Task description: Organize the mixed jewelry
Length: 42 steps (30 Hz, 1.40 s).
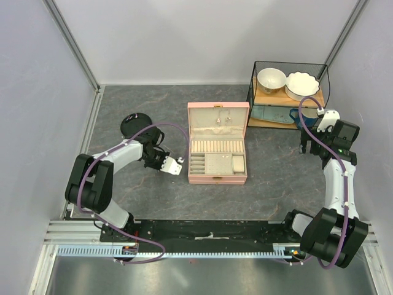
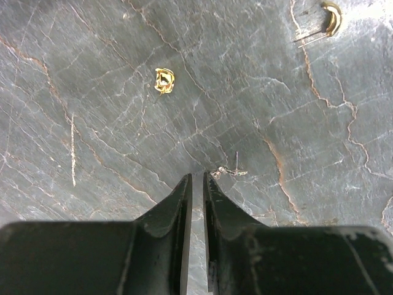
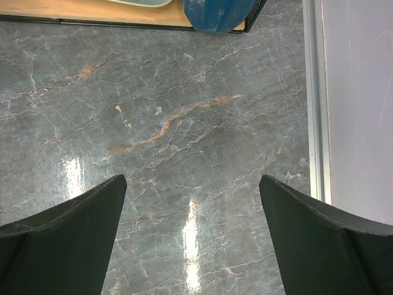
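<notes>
In the left wrist view three small jewelry pieces lie on the grey marbled table: a gold knot-like piece (image 2: 164, 80), a gold hoop with a pin (image 2: 331, 18) at the top right, and a pale metallic stud (image 2: 228, 172). My left gripper (image 2: 197, 177) is shut to a thin slit with nothing between the jaws, and the pale stud lies just off its right fingertip. In the top view the left gripper (image 1: 156, 161) is left of the open pink jewelry box (image 1: 218, 108). My right gripper (image 3: 191, 184) is wide open and empty over bare table, at the right (image 1: 307, 144).
A black round dish (image 1: 135, 125) sits behind the left gripper. A wire rack (image 1: 288, 92) with two white bowls stands at the back right. Its blue item (image 3: 215, 12) and wooden shelf edge are ahead of the right gripper. A wall rail (image 3: 313, 92) runs along the right.
</notes>
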Motion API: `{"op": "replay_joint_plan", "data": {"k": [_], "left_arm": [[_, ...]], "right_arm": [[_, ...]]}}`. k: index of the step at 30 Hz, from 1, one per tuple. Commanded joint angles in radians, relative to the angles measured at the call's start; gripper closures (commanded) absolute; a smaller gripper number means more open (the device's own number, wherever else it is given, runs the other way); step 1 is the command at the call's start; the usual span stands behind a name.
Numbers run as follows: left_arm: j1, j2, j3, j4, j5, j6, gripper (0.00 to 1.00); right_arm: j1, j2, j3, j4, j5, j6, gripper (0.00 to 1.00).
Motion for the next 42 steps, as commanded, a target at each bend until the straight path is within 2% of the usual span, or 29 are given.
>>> {"op": "replay_joint_plan", "data": {"k": [1, 11, 23, 26, 30, 33, 42], "left_arm": [[0.006, -0.032, -0.015, 0.014, -0.001, -0.042, 0.8], [0.006, -0.026, -0.014, 0.055, 0.023, -0.114, 0.8], [0.009, -0.091, -0.006, 0.109, 0.028, -0.232, 0.78], [0.018, -0.103, 0.002, 0.112, 0.038, -0.275, 0.77], [0.055, -0.12, 0.051, 0.103, 0.094, -0.404, 0.77], [0.101, -0.14, 0.077, 0.054, 0.147, -0.442, 0.75], [0.113, -0.14, 0.0, 0.044, 0.132, -0.436, 0.73]], "right_arm": [[-0.005, -0.01, -0.006, 0.022, -0.009, -0.004, 0.02], [-0.005, -0.014, -0.008, 0.021, -0.007, -0.006, 0.02], [-0.005, -0.017, -0.01, 0.019, -0.009, -0.007, 0.02], [-0.005, -0.021, 0.001, 0.009, -0.044, -0.01, 0.02], [0.003, -0.038, 0.043, -0.033, -0.114, -0.028, 0.02], [0.044, -0.043, 0.089, -0.065, -0.118, -0.044, 0.02], [0.137, -0.027, 0.145, -0.073, -0.081, -0.026, 0.02]]}}
